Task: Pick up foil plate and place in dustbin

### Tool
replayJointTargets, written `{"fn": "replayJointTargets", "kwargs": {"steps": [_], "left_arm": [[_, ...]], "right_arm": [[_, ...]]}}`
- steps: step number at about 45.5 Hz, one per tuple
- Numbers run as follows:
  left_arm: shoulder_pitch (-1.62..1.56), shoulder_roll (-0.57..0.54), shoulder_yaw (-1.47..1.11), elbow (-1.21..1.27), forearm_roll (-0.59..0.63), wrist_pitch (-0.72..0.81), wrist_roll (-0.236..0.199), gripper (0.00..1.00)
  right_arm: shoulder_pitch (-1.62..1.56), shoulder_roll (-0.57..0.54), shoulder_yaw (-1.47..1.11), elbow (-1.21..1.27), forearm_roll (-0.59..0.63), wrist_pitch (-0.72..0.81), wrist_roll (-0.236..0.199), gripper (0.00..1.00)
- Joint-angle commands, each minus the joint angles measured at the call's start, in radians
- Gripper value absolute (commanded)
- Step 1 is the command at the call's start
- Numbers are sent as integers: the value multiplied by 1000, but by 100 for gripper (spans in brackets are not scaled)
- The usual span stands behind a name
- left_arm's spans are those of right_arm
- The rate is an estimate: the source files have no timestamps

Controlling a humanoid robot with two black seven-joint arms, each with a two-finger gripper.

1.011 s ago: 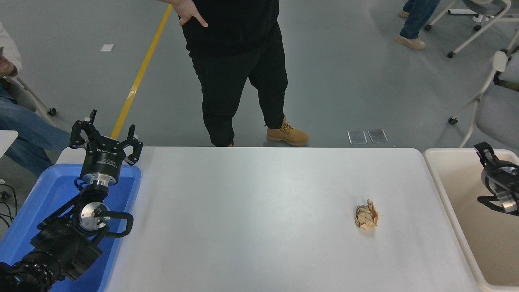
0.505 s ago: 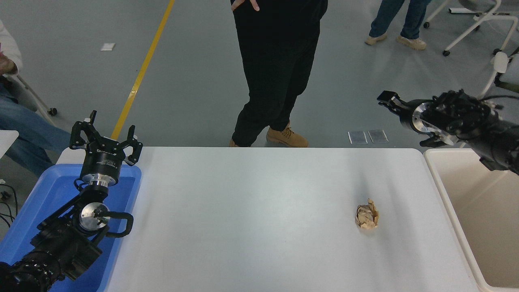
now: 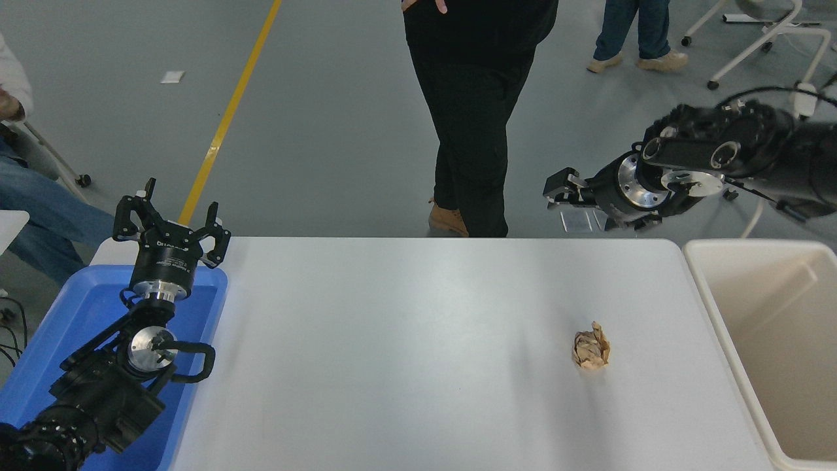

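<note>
The foil plate does not show anywhere in the head view. The dustbin (image 3: 758, 340), a beige rectangular bin, stands at the table's right end, and the part of its inside that shows holds nothing. My right gripper (image 3: 567, 195) is raised over the table's far right edge, to the left of the bin. It points left, open and empty. My left gripper (image 3: 171, 219) is parked at the lower left over the blue bin, open and empty.
A small crumpled brown paper ball (image 3: 591, 354) lies on the white table (image 3: 405, 353) right of centre. A blue bin (image 3: 85, 314) sits at the left end. A person in black (image 3: 477, 111) stands at the far edge, others and chairs behind.
My right arm has risen out of the dustbin and swung up and left, to above the table's far right edge. The person in black has walked to the right.
</note>
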Motion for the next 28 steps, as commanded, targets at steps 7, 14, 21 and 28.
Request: {"fn": "replayJointTargets", "kwargs": {"steps": [7,14,21,28], "left_arm": [[0,1,0,-1,0,0,0,99],[0,0,0,-1,0,0,0,99],[0,0,0,-1,0,0,0,99],[0,0,0,1,0,0,0,99]], "right_arm": [[190,-60,-55,271,1,125,-28,100],[224,-60,-50,298,1,166,-28,100],[265,-58,-42,314,2,203,-28,100],[278,-55,-26,314,7,206,-28,100]]}}
